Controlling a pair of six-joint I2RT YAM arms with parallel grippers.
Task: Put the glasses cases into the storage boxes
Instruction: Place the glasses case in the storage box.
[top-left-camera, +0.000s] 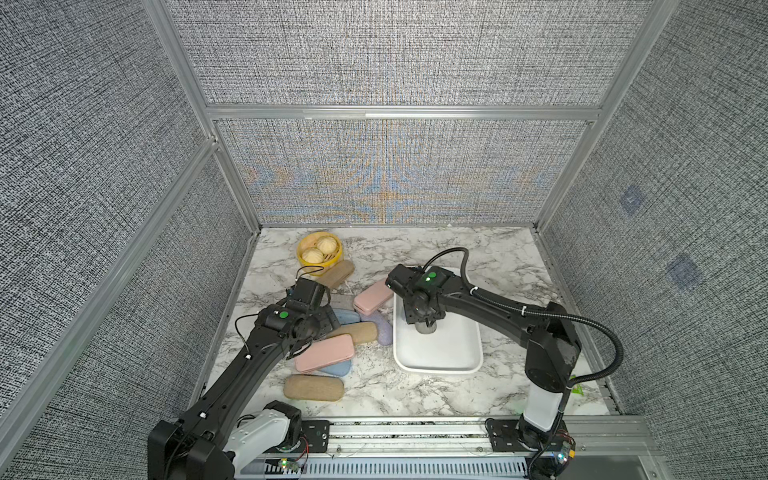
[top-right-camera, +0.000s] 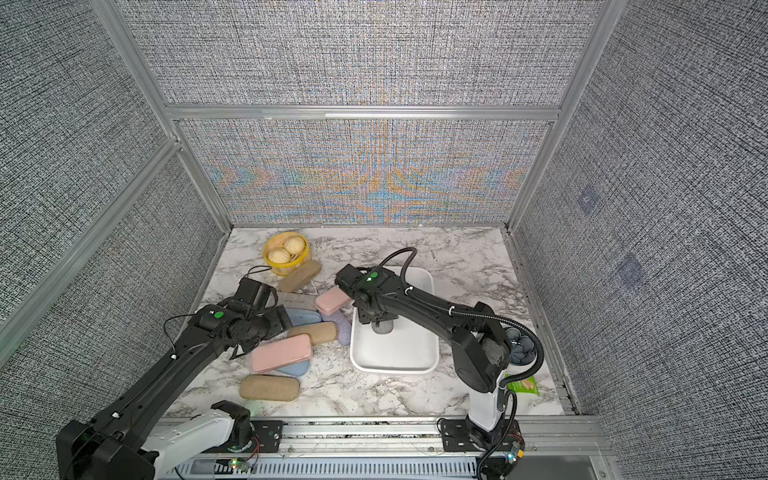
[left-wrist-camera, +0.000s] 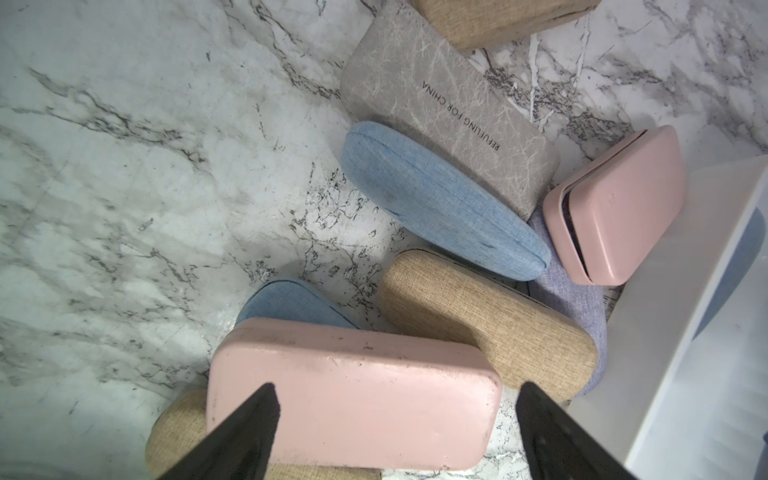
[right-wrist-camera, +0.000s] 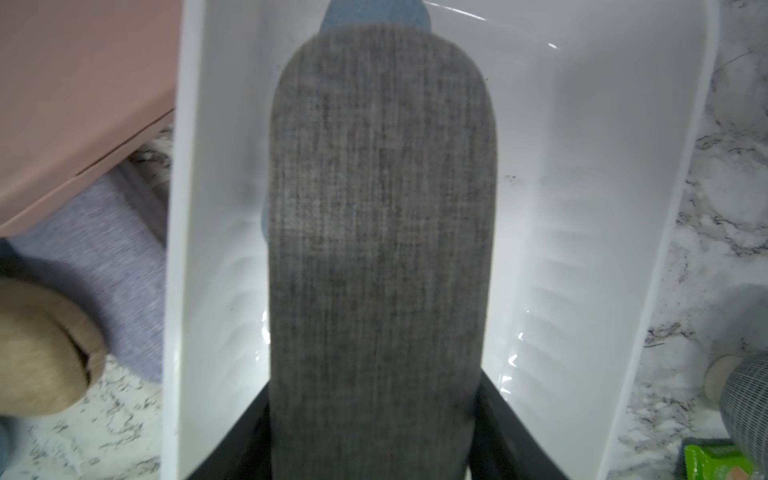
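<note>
Front and low in frame, a tan case (top-left-camera: 313, 387) lies untouched on the tabletop (top-left-camera: 415, 395). Above it, left jaws hang wide over the big pink case (left-wrist-camera: 353, 395), gripping nothing; it's smooth and perched on other cases, so a squeeze could skid it. Right of centre, right jaws clamp the grey case (right-wrist-camera: 378, 249) roughly flat over the white bin (top-left-camera: 449, 349); released, it may drop onto the rim or the blue case (right-wrist-camera: 374, 16) beyond.
</note>
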